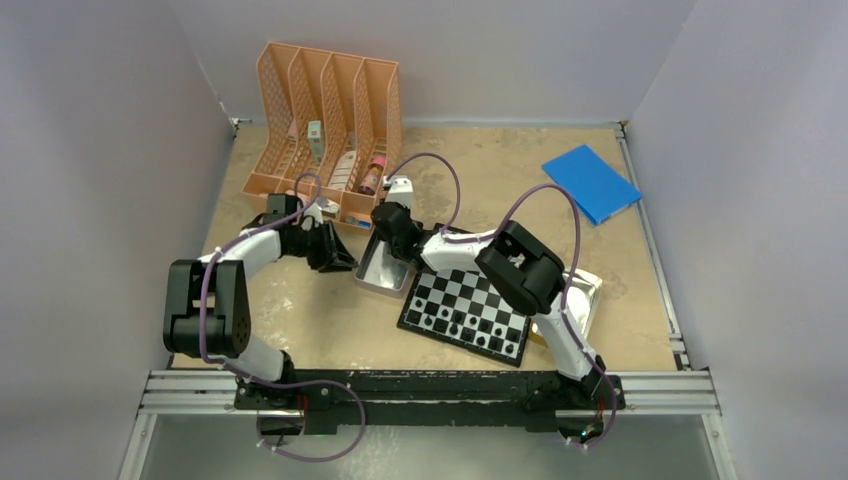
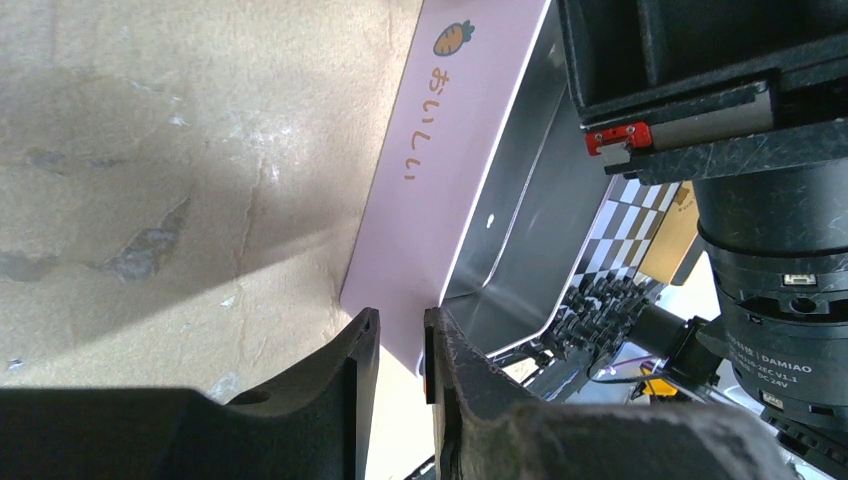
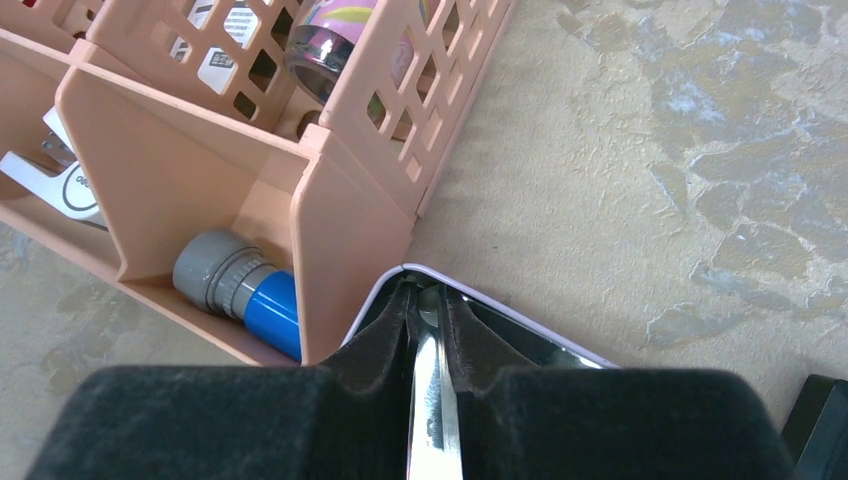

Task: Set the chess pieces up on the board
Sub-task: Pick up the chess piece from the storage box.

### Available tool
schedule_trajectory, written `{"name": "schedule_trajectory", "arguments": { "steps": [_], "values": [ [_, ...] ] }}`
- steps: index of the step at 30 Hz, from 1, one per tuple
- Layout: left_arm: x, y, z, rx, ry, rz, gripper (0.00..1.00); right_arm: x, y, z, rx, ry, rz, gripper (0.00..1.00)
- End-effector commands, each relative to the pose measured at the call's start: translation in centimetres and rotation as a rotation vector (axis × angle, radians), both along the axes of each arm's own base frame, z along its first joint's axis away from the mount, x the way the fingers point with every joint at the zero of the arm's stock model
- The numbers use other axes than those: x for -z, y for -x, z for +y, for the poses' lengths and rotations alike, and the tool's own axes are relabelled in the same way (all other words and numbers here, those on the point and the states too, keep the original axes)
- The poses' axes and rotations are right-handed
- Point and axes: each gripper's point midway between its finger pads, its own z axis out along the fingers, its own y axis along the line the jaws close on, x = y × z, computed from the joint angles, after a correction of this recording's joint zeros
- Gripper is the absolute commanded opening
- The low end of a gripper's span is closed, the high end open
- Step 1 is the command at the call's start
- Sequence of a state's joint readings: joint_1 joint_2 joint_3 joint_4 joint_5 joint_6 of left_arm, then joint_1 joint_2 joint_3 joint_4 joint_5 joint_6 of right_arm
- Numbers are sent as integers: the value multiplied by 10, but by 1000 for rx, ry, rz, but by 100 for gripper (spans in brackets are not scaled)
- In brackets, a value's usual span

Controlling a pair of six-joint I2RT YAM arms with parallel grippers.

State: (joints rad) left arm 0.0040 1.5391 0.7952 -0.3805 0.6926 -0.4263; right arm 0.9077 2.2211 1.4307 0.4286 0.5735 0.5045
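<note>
The board (image 1: 480, 290) lies in front of the right arm, with several black chess pieces (image 1: 452, 320) along its near rows. They also show in the left wrist view as dark chess pieces (image 2: 600, 300) on the board (image 2: 625, 220). An open metal tin (image 1: 378, 280) with pink outer walls (image 2: 420, 160) sits left of the board. My right gripper (image 1: 381, 240) reaches into the tin's far corner. There, in its own view, it (image 3: 428, 300) is pinched on a small pale chess piece (image 3: 428, 306). My left gripper (image 2: 400, 335) stands narrowly open astride the tin's left wall.
An orange file rack (image 1: 330, 110) stands just behind the tin, its corner (image 3: 350, 200) almost touching the tin's rim (image 3: 520, 320). It holds a grey-and-blue cylinder (image 3: 240, 285). A blue pad (image 1: 590, 182) lies far right. A second shiny tin (image 1: 592, 290) sits under the right arm.
</note>
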Motion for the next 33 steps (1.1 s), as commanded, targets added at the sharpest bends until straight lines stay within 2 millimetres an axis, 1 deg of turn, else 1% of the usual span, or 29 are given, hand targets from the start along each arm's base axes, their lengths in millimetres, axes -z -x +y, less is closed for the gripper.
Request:
{"name": "schedule_trajectory", "arguments": {
  "steps": [1, 6, 13, 18, 21, 25, 28, 33],
  "values": [
    [-8, -11, -4, 31, -19, -50, 22, -8, -12, -4, 56, 3, -21, 13],
    [-7, -11, -4, 30, -21, -43, 22, -5, -7, -7, 58, 8, 16, 12],
    [-7, -10, -5, 30, -22, -38, 22, -5, 2, -20, 78, 18, 40, 11],
    [-6, -8, -7, 38, -26, -36, 22, -7, 17, -30, 64, 4, 67, 11],
    [-6, -7, -7, 40, -29, -36, 22, -13, 24, -30, 39, -10, 81, 11],
    [-8, -8, -8, 41, -25, -42, 22, -33, 29, -27, -1, -48, 59, 12],
    [-8, -9, -9, 42, -23, -44, 22, -39, 30, -24, -21, -47, 63, 12],
    [-9, -9, -9, 45, -20, -46, 22, -39, 32, -20, -44, -48, 69, 13]
  ]
}}
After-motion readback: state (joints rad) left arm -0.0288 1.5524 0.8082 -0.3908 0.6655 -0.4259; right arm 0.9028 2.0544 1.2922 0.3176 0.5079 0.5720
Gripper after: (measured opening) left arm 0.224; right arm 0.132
